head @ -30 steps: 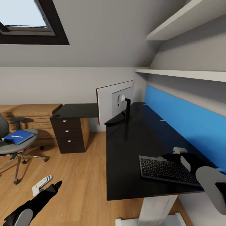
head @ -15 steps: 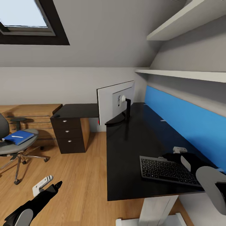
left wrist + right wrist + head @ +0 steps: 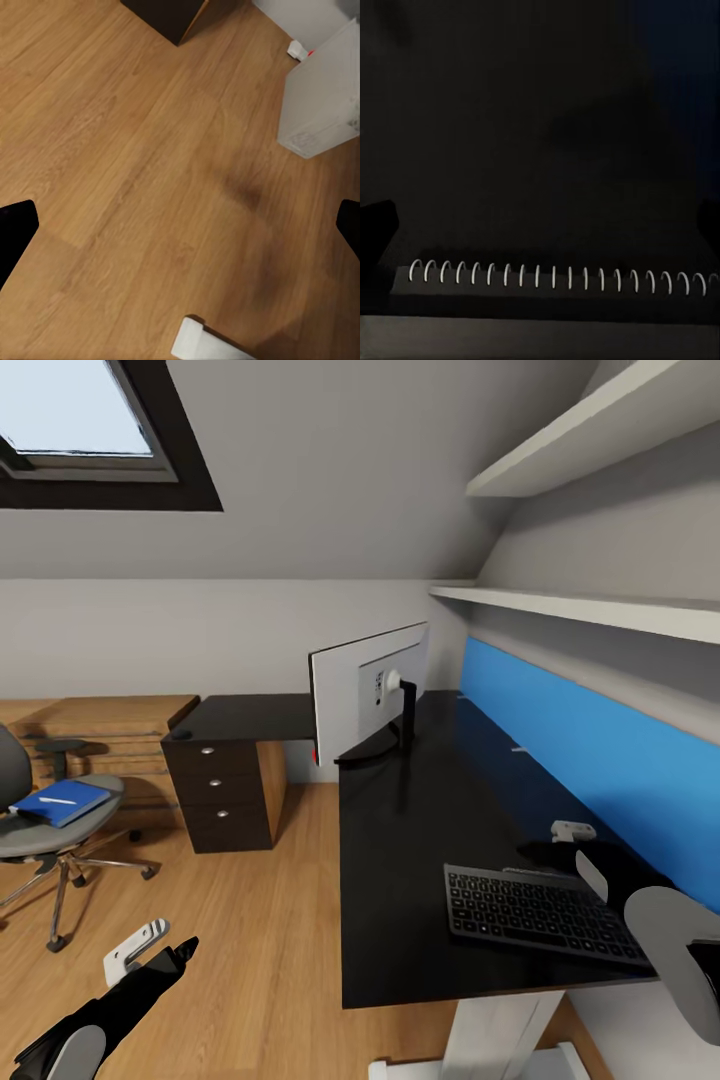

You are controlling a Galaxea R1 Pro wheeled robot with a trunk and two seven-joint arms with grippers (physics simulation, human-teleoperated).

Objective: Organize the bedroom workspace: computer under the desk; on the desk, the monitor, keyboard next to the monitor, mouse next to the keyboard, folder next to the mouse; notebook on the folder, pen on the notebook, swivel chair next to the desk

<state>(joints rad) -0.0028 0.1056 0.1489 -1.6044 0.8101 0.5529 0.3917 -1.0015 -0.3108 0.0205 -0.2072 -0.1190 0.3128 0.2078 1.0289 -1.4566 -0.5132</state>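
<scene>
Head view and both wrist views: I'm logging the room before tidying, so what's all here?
desk: one, black, along the right wall
monitor: one, white back, on desk
keyboard: one, dark grey, near desk edge
notebook: one, dark, white spiral rings, under right tool
drawers: three, black, under desk's far end
swivel chair: one, grey, left on floor
folder: one, blue, on chair seat
pen: one, white, on folder
computer: one, pale grey, on floor
shelves: two, white, right wall
skylight: one, ceiling
left tool: open, above floor
right tool: open, above desk
</scene>
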